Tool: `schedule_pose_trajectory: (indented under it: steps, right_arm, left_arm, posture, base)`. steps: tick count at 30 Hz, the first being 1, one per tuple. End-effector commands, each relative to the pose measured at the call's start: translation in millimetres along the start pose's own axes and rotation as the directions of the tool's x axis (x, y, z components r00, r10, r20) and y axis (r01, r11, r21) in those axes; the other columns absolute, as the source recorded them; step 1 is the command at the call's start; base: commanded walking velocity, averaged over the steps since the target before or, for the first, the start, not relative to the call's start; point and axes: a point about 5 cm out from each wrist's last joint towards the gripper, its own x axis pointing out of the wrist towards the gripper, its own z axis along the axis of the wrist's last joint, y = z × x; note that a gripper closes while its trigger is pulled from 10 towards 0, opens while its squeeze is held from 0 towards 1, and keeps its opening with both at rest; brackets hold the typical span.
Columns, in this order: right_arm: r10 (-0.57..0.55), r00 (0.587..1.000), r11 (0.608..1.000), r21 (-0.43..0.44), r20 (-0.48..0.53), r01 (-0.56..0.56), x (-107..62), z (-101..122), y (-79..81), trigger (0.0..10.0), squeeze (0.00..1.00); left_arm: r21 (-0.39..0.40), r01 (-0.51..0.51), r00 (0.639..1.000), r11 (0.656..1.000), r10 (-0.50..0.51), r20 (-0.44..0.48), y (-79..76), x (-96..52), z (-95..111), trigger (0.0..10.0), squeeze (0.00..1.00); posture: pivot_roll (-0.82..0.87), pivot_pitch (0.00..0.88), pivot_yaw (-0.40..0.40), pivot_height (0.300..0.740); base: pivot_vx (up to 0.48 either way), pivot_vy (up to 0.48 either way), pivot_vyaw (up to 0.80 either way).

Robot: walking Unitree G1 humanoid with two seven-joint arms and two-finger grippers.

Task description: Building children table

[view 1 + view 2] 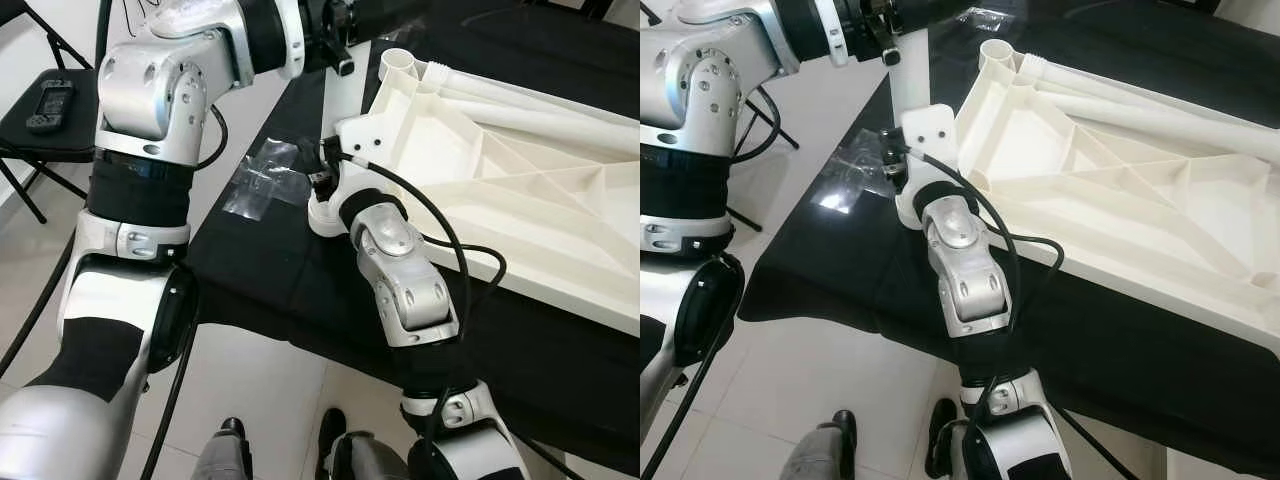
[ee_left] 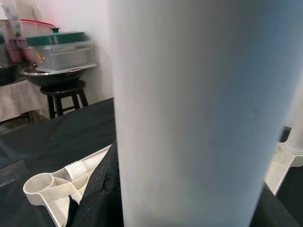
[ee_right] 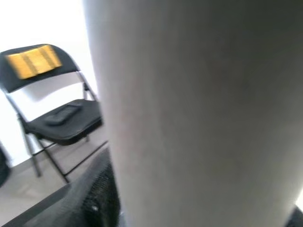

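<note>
Black cloth (image 1: 840, 290) covered the worktable; at centre frame the right gripper (image 1: 902, 165) met the foot of an upright white leg (image 1: 908, 75), jaw state unclear; the left gripper (image 1: 865, 20) reached it higher, at the top of the frame, likewise unclear; the upturned tabletop (image 1: 1120, 190) lay beyond, right.

Bright even daylight, glare on the plastic bag (image 1: 262, 180), sharp head views, wrist views' white leg (image 2: 189, 113) blurred close up.
</note>
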Motion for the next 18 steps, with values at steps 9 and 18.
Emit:
schedule_pose_trajectory:
  steps: [9,18]
  right_arm:
    - [0.424,0.904,0.904,-0.075,0.051,-0.42,17.3,31.8,-26.7,10.0,0.04]
    - [0.632,0.774,0.771,-0.136,0.045,-0.622,21.6,35.4,-24.4,9.6,0.0]
  left_arm:
    - [-0.012,0.222,0.975,0.975,-0.221,0.019,-21.5,19.9,0.9,0.0,0.0]
    - [-0.018,0.242,0.97,0.97,-0.242,0.016,-22.7,20.5,-0.7,0.0,0.0]
  posture:
    - [0.13,0.315,-0.043,0.74]
    - [0.15,0.316,-0.035,0.74]
  base:
    - [0.0,0.0,0.0]
    - [0.0,0.0,0.0]
